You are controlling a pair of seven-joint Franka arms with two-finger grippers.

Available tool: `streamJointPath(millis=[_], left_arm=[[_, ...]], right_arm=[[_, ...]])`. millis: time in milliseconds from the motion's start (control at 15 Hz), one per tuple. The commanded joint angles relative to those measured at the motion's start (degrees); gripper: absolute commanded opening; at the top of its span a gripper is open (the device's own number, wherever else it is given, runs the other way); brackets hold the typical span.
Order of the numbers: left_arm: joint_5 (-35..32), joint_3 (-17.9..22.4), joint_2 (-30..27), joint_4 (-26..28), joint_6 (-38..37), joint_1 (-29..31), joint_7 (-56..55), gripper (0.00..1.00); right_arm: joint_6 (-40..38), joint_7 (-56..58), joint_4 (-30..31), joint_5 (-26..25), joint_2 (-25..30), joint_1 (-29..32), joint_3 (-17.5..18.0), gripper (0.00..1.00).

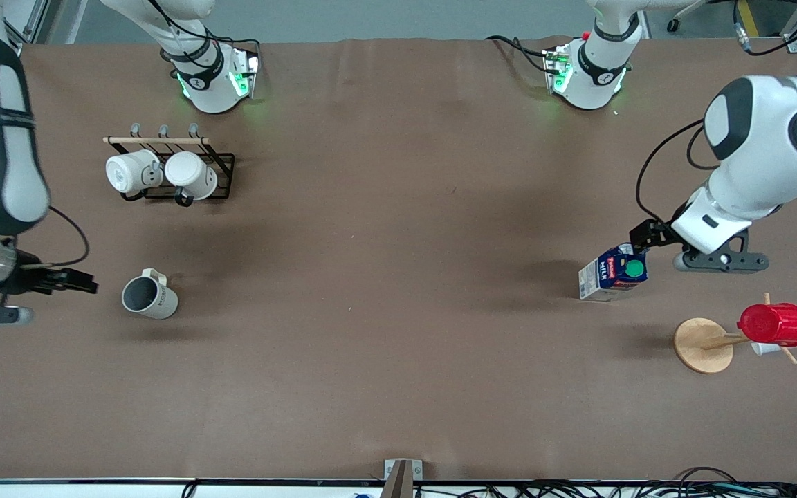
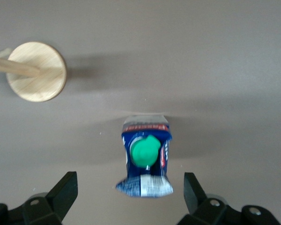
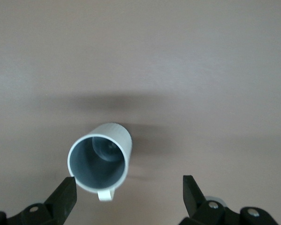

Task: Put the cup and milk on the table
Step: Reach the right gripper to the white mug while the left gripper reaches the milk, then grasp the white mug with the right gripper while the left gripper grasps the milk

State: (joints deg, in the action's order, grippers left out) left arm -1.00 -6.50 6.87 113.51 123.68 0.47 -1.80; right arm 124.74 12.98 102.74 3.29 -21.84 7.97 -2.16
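Observation:
The cream-white cup stands upright on the brown table toward the right arm's end, its handle free. My right gripper is open and empty, beside and above the cup; the right wrist view shows the cup's grey inside close to one finger, with my right gripper apart from it. The blue and white milk with a green cap stands upright toward the left arm's end. My left gripper is open and empty just above it; the left wrist view shows the milk ahead of my left gripper.
A black wire rack with a wooden bar holds two white mugs near the right arm's base. A round wooden stand carries a red plastic cup, nearer the front camera than the milk; its base shows in the left wrist view.

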Motion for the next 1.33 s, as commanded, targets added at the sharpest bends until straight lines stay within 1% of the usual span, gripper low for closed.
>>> streamJointPath(millis=[0, 133, 333, 533, 600, 667, 733, 800, 867, 933, 1000, 1133, 1267], left_arm=[[-1.2, -0.2, 3.0, -0.3, 2.8, -0.1, 0.6, 0.99], [-1.1, -0.4, 3.8, -0.3, 3.0, -0.2, 0.6, 0.99], [-1.0, -0.4, 4.7, 0.0, 3.0, -0.3, 0.5, 0.97], [-1.0, -0.4, 5.3, 0.3, 3.0, -0.3, 0.5, 0.87], [-1.0, -0.4, 5.5, 0.3, 3.0, -0.4, 0.4, 0.81], [-1.0, -0.4, 6.0, 0.2, 3.0, -0.3, 0.4, 0.76], [-0.9, -0.4, 6.2, 0.2, 3.0, -0.3, 0.3, 0.71], [-0.9, -0.4, 6.3, 0.2, 3.0, -0.3, 0.2, 0.65], [-0.9, -0.4, 6.4, 0.2, 3.0, -0.3, -0.1, 0.6], [-0.9, -0.4, 6.7, 0.1, 3.0, -0.4, -0.6, 0.55], [-0.7, -0.5, 7.0, 0.0, 3.0, -0.4, -0.7, 0.49], [-0.3, -0.4, 7.2, 0.1, 3.3, -0.5, -1.4, 0.34], [-0.3, -0.5, 7.0, 0.1, 3.1, -0.5, -1.5, 0.24]], right_arm=[[8.8, 0.5, 8.2, -0.2, 0.5, -1.6, 0.0, 1.0], [11.2, 2.2, 9.6, -0.6, -0.2, -2.0, 0.0, 1.0], [12.8, 3.3, 9.6, -0.7, -1.4, -2.0, 0.0, 1.0], [15.8, 3.4, 9.6, -0.7, -3.4, -1.7, -0.1, 1.0], [16.4, 3.4, 9.6, -0.7, -3.6, -1.6, -0.1, 1.0], [16.8, 3.4, 9.6, -0.7, -4.1, -1.6, 0.0, 0.98], [16.9, 3.4, 9.6, -0.7, -4.3, -1.6, -0.1, 0.94], [16.9, 3.4, 9.7, -1.1, -4.3, -1.6, -0.1, 0.81], [16.9, 3.4, 9.7, -1.8, -4.4, -1.6, 0.0, 0.56], [17.6, 3.4, 9.7, -1.9, -4.8, -1.6, 0.0, 0.38], [18.7, 3.3, 9.8, -1.9, -5.0, -1.6, 0.0, 0.22], [18.7, 3.2, 9.7, -1.9, -5.8, -1.5, 0.0, 0.0], [18.0, 3.5, 9.1, -1.9, -5.8, -1.5, -0.1, 0.0]])
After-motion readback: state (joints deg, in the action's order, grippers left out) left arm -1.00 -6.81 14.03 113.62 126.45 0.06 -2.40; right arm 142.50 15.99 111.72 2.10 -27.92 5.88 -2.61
